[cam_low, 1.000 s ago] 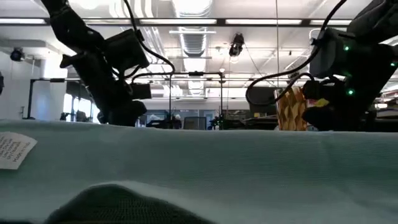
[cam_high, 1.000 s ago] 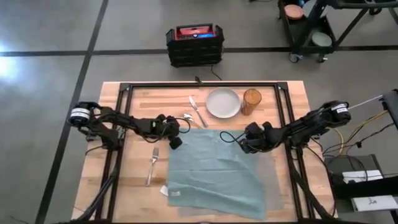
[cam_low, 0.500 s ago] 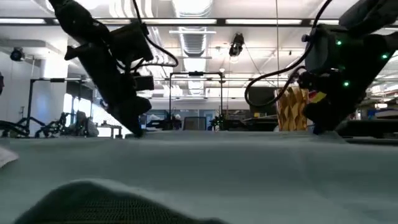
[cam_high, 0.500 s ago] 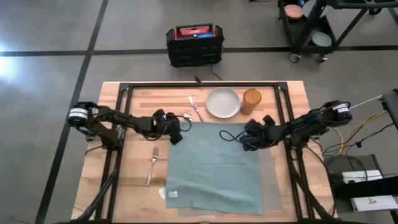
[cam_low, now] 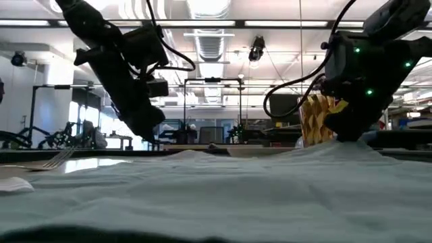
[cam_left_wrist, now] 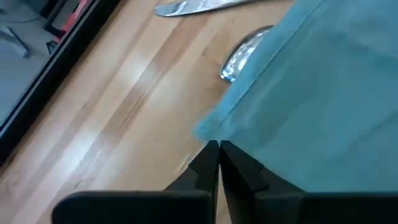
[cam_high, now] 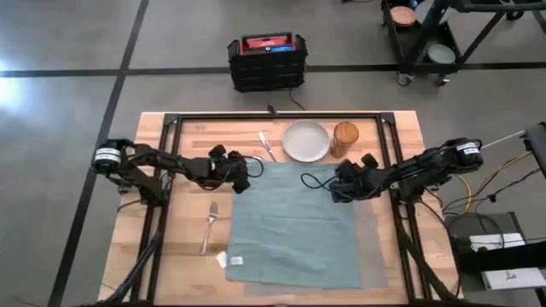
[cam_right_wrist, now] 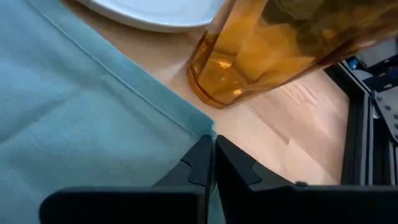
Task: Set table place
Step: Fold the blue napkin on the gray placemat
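Note:
The teal napkin [cam_high: 294, 226] lies spread over the grey placemat [cam_high: 373, 256], of which only a strip shows on the right side. My left gripper [cam_high: 243, 181] is shut on the napkin's far left corner, my right gripper [cam_high: 339, 189] on its far right corner. The spoon [cam_left_wrist: 241, 55] lies partly under the napkin's far edge. Beyond that edge are the knife [cam_high: 267, 145], the pale plate [cam_high: 305, 141] and the amber glass [cam_high: 345, 138]. The fork [cam_high: 209, 227] lies left of the napkin. My left gripper pinches the napkin's far left corner [cam_left_wrist: 204, 129] between its two shut fingers, coming at it slanting down from the table's left. The rest of the cloth lies on the table. My right gripper pinches the far right corner [cam_right_wrist: 200, 129] between its two shut fingers, slanting down from the table's right, close to the glass's base [cam_right_wrist: 214, 84]. The cloth rises a little toward the fingers [cam_low: 345, 138].
A black frame [cam_high: 273, 118] runs above the table's far, left and right sides. A white label [cam_high: 235, 260] sits at the napkin's near left corner. A black crate [cam_high: 267, 60] stands on the floor beyond the table.
Both grippers have gone toward the table's far edge, drawing the napkin along with them by its far corners. The cloth, which lay skewed toward the near right, now lies square and flatter, and its far edge has come over the spoon.

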Robot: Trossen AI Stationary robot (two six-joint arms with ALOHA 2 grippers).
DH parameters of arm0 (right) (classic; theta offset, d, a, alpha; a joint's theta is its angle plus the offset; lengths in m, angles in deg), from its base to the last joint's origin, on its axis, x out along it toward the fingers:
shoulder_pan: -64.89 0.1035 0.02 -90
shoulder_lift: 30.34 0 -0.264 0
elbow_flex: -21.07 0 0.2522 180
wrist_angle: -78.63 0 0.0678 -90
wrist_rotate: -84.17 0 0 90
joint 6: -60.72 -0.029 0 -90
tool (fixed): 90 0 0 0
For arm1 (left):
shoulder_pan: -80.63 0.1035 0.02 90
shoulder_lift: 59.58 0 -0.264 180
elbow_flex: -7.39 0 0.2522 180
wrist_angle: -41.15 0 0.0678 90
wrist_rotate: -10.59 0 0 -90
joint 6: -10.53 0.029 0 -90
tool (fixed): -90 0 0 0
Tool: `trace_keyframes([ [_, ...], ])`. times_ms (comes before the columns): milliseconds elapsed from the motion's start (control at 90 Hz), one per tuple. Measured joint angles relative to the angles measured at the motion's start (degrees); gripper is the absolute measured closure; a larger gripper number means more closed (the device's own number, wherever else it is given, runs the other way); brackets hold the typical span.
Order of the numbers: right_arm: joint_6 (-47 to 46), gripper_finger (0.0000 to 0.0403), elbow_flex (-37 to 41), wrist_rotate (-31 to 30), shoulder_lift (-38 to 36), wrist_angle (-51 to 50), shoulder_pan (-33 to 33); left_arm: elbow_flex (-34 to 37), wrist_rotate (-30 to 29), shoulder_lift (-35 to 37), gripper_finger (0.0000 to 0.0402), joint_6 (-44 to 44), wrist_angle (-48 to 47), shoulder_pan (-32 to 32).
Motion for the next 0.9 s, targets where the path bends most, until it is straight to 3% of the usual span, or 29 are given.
trace_keyframes([
  [233,5.04,0.0322,-1.69,2.55,-0.39,-0.45,-0.09,-3.78,5.13,0.68,0.0294,0.92,-4.35,0.0],
  [356,9.4,0.0269,-4.96,7.68,-2.17,-1.29,0.17,-8.34,9.86,1.11,0.0229,2.35,-9.84,-1.13],
  [489,10.6,0.0226,-9.05,10.61,-5.49,-3.89,2.91,-13.46,8.51,2.87,0.018,2.06,-16.33,-5.65],
  [611,11.33,0.0199,-11.15,11.65,-9.36,-4.17,8.33,-16.41,7.16,4.67,0.0164,-0.29,-20.11,-11.62],
  [756,10.8,0.0179,-11.69,18.33,-12.4,-1.51,17.66,-17.35,7.53,6.14,0.0168,-1.14,-19.96,-22.89],
  [900,12.74,0.0168,-11.69,25.62,-11.28,8.71,28.59,-16.32,8.54,4.33,0.0182,-1.36,-12.64,-35.28],
])
